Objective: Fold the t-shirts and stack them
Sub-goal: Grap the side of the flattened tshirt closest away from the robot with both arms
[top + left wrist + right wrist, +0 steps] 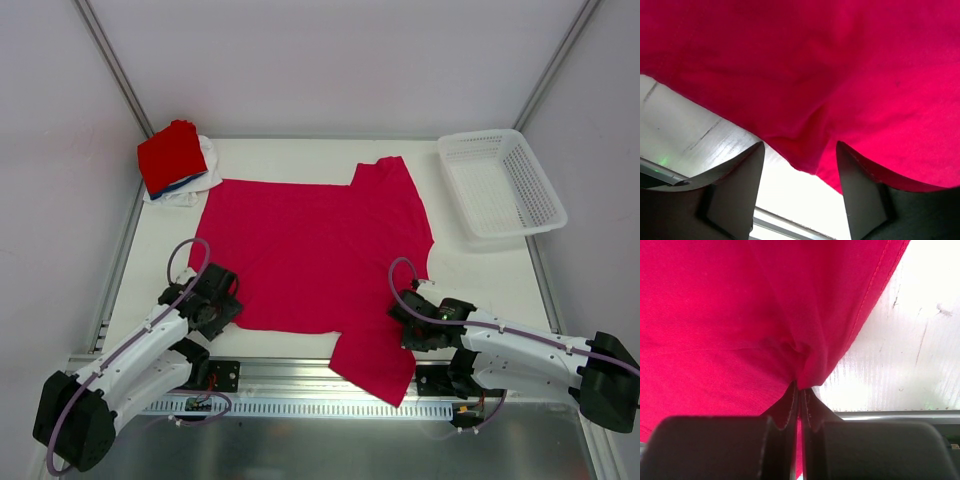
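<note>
A crimson-pink t-shirt (pixel 310 255) lies spread flat on the white table, one sleeve at the far side and one hanging over the near edge. My left gripper (pixel 222 305) is open at the shirt's near left corner; in the left wrist view the cloth edge (pixel 807 160) sits between the spread fingers (pixel 742 180). My right gripper (pixel 405 318) is shut on a bunched fold of the shirt (pixel 807 367) at the shoulder by the near sleeve. A folded stack with a bright red t-shirt (pixel 171 155) on top of blue and white ones sits at the far left corner.
A white plastic mesh basket (pixel 500 182) stands at the far right. The table's metal front rail (pixel 300 385) runs along the near edge. Bare table (pixel 480 270) lies right of the shirt.
</note>
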`<state>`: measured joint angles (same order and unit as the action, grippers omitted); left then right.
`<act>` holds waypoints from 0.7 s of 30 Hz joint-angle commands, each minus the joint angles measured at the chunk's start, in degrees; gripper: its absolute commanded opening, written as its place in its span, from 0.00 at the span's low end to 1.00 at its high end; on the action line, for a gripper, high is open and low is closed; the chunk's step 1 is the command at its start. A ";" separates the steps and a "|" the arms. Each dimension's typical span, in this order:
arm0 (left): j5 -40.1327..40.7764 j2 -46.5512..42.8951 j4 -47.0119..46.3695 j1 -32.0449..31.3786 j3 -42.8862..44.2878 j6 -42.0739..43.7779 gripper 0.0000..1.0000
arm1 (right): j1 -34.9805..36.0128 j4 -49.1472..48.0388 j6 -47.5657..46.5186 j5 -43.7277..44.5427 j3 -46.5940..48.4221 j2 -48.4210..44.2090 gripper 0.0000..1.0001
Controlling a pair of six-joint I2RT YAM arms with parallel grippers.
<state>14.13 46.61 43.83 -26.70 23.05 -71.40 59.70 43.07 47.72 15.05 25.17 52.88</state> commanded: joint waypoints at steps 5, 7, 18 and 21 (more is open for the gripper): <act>6.96 2.52 0.90 -0.37 -0.81 -0.50 0.55 | 0.15 -1.58 -0.09 0.60 0.14 1.43 0.01; 7.40 2.87 0.73 -0.37 -0.73 -0.59 0.52 | 0.06 -1.76 -0.26 0.51 0.41 1.87 0.01; 8.10 5.68 0.46 -0.37 -0.46 -0.76 0.20 | 0.15 -1.94 -0.26 0.60 0.50 2.84 0.00; 7.93 6.47 0.37 -0.46 -0.20 -0.33 0.04 | 0.06 -1.67 -0.09 0.60 0.41 2.66 0.01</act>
<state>21.08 51.44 43.40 -26.70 23.83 -71.40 59.70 42.89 47.20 15.03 25.80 54.65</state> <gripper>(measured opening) 0.077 0.020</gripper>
